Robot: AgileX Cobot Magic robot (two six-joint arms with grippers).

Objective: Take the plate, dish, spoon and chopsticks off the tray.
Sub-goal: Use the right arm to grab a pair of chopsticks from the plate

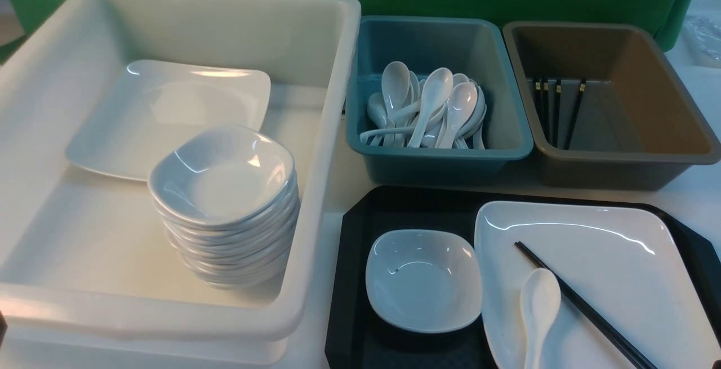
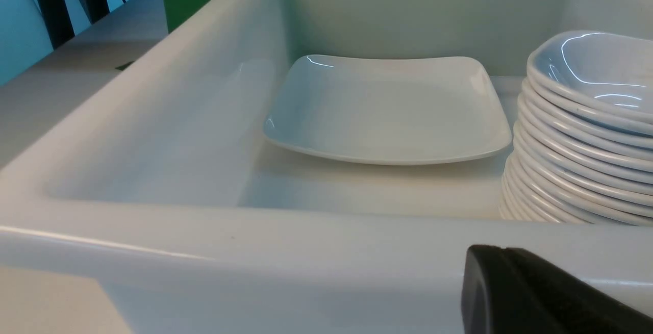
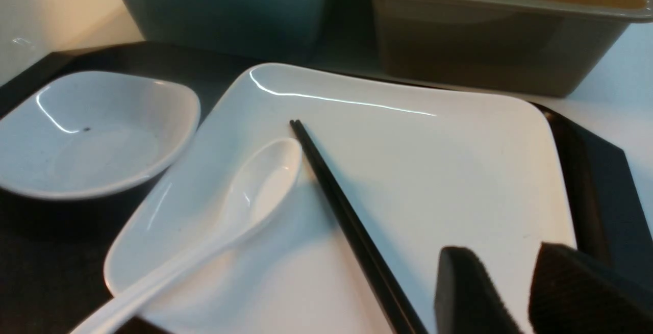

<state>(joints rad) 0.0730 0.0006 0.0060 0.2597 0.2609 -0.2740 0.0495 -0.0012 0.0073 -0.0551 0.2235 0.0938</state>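
The black tray (image 1: 405, 205) lies at the front right. On it sit the large white plate (image 1: 608, 267) and, to its left, the small dish (image 1: 422, 279) with a dark speck. The spoon (image 1: 539, 301) and the black chopsticks (image 1: 586, 310) lie side by side on the plate. In the right wrist view my right gripper (image 3: 502, 252) is open and empty, well above the plate (image 3: 433, 171) near its corner, beside the chopsticks (image 3: 342, 206); the spoon (image 3: 255, 191), dish (image 3: 86, 140) and tray (image 3: 597, 181) also show. My left gripper (image 2: 502, 248) is shut and empty, outside the white tub's near wall.
A deep white tub (image 1: 332, 132) at the left holds another plate (image 1: 169, 115) and a stack of small dishes (image 1: 225, 205). Behind the tray stand a teal bin (image 1: 439, 155) of spoons and a brown bin (image 1: 619, 160) with several chopsticks (image 1: 555, 110).
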